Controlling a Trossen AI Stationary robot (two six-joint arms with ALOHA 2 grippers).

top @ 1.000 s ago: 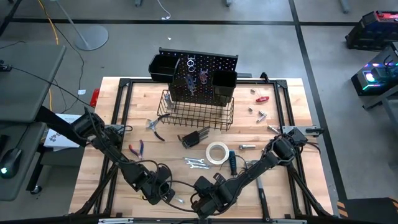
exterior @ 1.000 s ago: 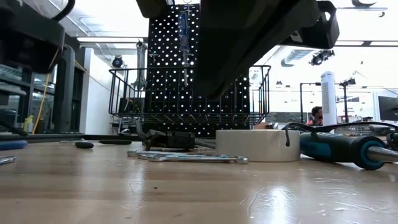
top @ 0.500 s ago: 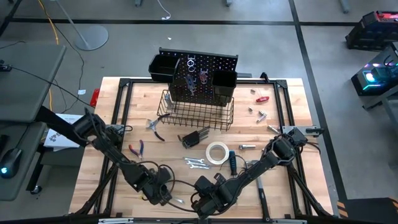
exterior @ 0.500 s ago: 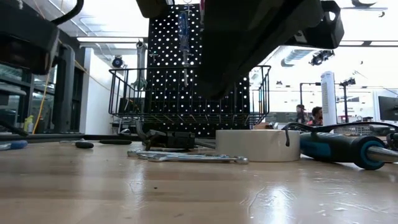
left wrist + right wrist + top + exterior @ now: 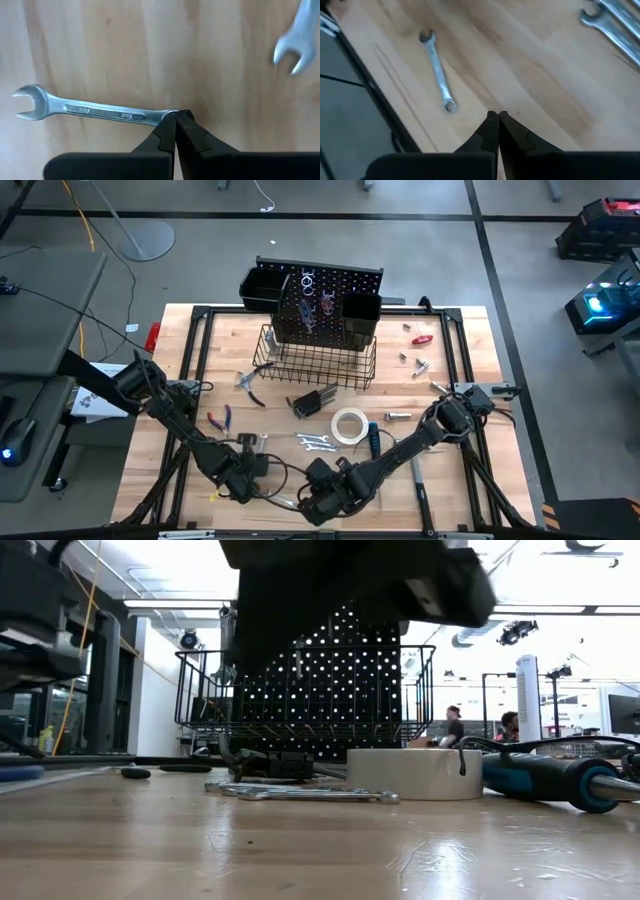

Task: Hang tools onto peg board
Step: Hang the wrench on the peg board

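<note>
A silver wrench [image 5: 85,108] lies flat near the table's front edge, also seen as the wrench [image 5: 438,70] in the right wrist view. My left gripper [image 5: 175,117] is shut and points almost straight down over another wrench's ring end; the right wrist view shows nothing touching the front-edge wrench. My right gripper [image 5: 497,117] is shut and slants down a little to the right of the wrench. The black peg board [image 5: 320,295] stands upright at the far side, with some tools on it. More wrenches [image 5: 316,443], a white tape roll [image 5: 349,425] and a blue-handled screwdriver [image 5: 373,440] lie mid-table.
A wire basket [image 5: 320,360] juts out from the peg board's foot. Pliers [image 5: 248,387], smaller pliers [image 5: 220,420], a black tool [image 5: 313,400] and a red-handled screwdriver [image 5: 422,338] lie scattered. The table's front edge [image 5: 395,115] runs close beside the wrench. People show in the room behind.
My left gripper has rolled about its own pointing line and tipped further down, so it now points nearly straight at the table, and it has moved toward the back and a little lower. Both grippers have stayed shut. The wrench has not moved.
</note>
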